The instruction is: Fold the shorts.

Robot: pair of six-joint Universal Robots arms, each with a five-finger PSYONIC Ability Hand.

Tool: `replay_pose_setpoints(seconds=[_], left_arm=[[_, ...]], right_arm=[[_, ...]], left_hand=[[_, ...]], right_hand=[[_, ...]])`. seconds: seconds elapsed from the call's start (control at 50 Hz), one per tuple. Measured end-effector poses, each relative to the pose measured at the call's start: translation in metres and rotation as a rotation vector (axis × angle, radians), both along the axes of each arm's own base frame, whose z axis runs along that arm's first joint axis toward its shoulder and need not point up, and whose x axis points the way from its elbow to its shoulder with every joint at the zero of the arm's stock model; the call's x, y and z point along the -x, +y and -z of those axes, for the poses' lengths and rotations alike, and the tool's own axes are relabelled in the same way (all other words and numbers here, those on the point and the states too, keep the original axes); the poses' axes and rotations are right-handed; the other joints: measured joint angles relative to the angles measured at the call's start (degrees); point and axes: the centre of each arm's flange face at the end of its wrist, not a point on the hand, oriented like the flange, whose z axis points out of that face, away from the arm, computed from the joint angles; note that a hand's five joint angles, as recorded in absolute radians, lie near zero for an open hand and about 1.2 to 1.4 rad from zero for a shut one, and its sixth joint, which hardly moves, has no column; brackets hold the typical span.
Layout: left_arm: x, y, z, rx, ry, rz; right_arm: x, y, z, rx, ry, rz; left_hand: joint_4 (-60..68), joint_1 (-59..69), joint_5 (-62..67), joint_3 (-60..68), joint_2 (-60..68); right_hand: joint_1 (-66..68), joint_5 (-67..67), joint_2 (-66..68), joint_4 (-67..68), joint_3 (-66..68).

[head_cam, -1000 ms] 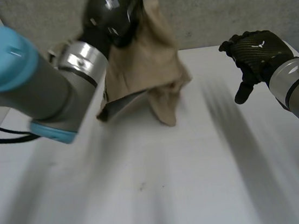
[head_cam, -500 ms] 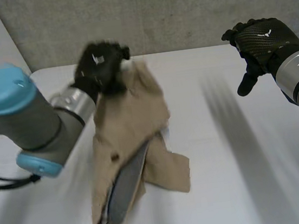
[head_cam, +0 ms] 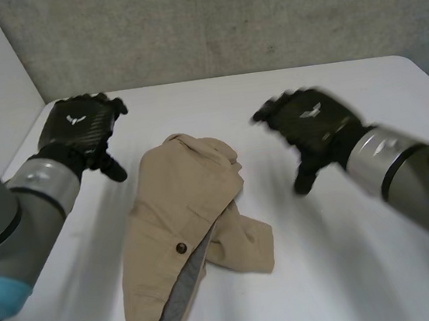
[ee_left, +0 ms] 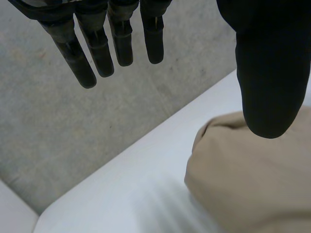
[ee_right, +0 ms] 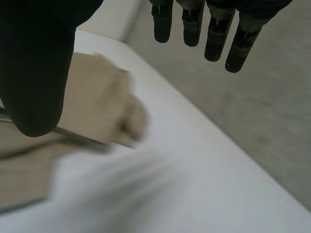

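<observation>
The tan shorts (head_cam: 187,226) lie crumpled on the white table (head_cam: 355,284), with a dark button and the grey waistband lining showing near the front. My left hand (head_cam: 79,128) hovers to the left of their far end, fingers straight, holding nothing. In the left wrist view its fingers (ee_left: 97,43) and thumb (ee_left: 272,73) stand spread, only the thumb in front of the shorts (ee_left: 252,184). My right hand (head_cam: 312,125) is to the right of the shorts, also empty with straight fingers. Its fingers (ee_right: 214,29) and thumb (ee_right: 34,68) spread wide in the right wrist view, only the thumb in front of the shorts.
A grey wall (head_cam: 221,19) runs behind the table's far edge. Bare table lies on the right side and along the far edge. The left table edge (head_cam: 17,149) is close to my left hand.
My left hand carried the shorts down from the air, let them go on the table and drew back to the left. My right hand moved in and down toward the shorts.
</observation>
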Motion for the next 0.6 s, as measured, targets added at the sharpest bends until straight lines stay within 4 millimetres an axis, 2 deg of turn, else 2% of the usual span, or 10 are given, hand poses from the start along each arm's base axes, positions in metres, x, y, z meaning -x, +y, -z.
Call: replay_pose_setpoints(seconds=[0.08,0.16,0.28,0.46,0.6], left_arm=[[-0.015,-0.001,0.005,-0.015,-0.006,-0.044],[-0.033,-0.013,0.01,-0.029,-0.007,-0.107],[-0.045,-0.023,0.014,-0.042,0.002,-0.153],[-0.045,-0.025,0.014,-0.055,0.046,-0.161],[-0.044,-0.024,0.014,-0.066,0.074,-0.161]], right_arm=[[-0.017,0.027,0.016,-0.03,0.011,-0.155],[-0.037,0.054,0.036,-0.037,0.014,-0.31],[-0.06,0.08,0.059,-0.03,0.007,-0.451],[-0.085,0.107,0.09,-0.055,-0.007,-0.618],[-0.097,0.115,0.107,-0.053,-0.011,-0.68]], left_hand=[[-0.04,-0.01,-0.07,0.0,-0.02],[-0.3,0.0,-0.37,0.0,-0.3],[-0.51,0.0,-0.35,0.0,-0.56],[-0.51,0.0,-0.35,0.0,-0.57],[-0.51,0.0,-0.35,0.0,-0.56]], right_hand=[[0.0,0.0,0.0,0.0,0.0],[0.0,0.0,0.0,0.0,0.0],[0.0,0.0,0.0,0.0,0.0],[0.0,0.0,0.0,0.0,0.0],[0.55,0.0,0.24,0.0,0.27]])
